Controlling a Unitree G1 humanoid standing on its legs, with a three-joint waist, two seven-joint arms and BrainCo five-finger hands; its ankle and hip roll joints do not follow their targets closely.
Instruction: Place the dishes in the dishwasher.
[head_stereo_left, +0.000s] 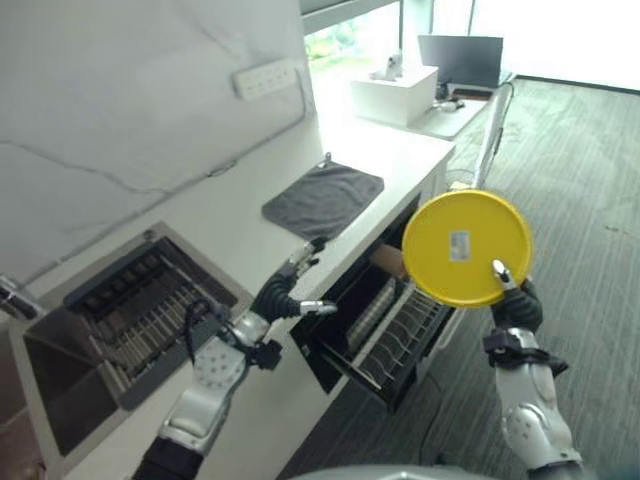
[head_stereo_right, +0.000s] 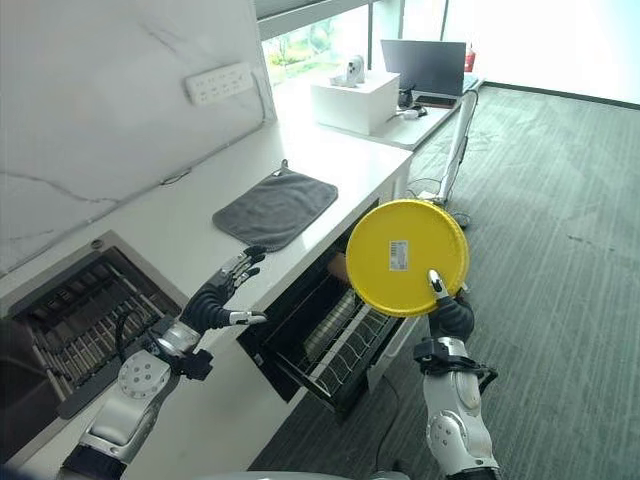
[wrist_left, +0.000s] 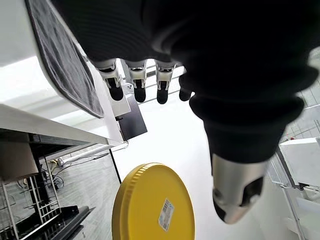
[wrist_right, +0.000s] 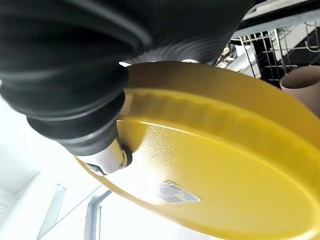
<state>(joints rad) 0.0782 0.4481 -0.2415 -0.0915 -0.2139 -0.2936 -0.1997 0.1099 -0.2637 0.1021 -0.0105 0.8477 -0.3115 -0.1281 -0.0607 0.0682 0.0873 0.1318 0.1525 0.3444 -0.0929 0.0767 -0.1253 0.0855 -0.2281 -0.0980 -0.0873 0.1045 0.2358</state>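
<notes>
While I watch through the head camera, I log the following. Item one: yellow plate (head_stereo_left: 466, 247), round, with a small white label on the face turned to me, held upright in the air above the pulled-out dishwasher rack (head_stereo_left: 400, 335). It touches neither the rack nor the counter. Item two: my right hand (head_stereo_left: 516, 300), below the plate's lower edge, pinching the rim; the thumb lies against the labelled face, as my right wrist view also shows, and the other fingers sit behind the plate where I cannot see them. Item three: my left hand (head_stereo_right: 222, 292), hovering just over the front edge of the white counter (head_stereo_left: 385, 150), fingers spread and straight, thumb out to the side, holding nothing. Item four: dishwasher (head_stereo_right: 300, 335), its dark drawer open under the counter, wire rack out, a brownish cup-like object (wrist_right: 303, 82) near it in my right wrist view. Item five: grey cloth (head_stereo_left: 323, 198), lying flat on the counter beyond my left hand. Item six: sink (head_stereo_left: 130, 310) with a dark slatted insert, set into the counter at my left. Item seven: white box (head_stereo_left: 394, 94) and a laptop (head_stereo_left: 460, 60) at the far end.
</notes>
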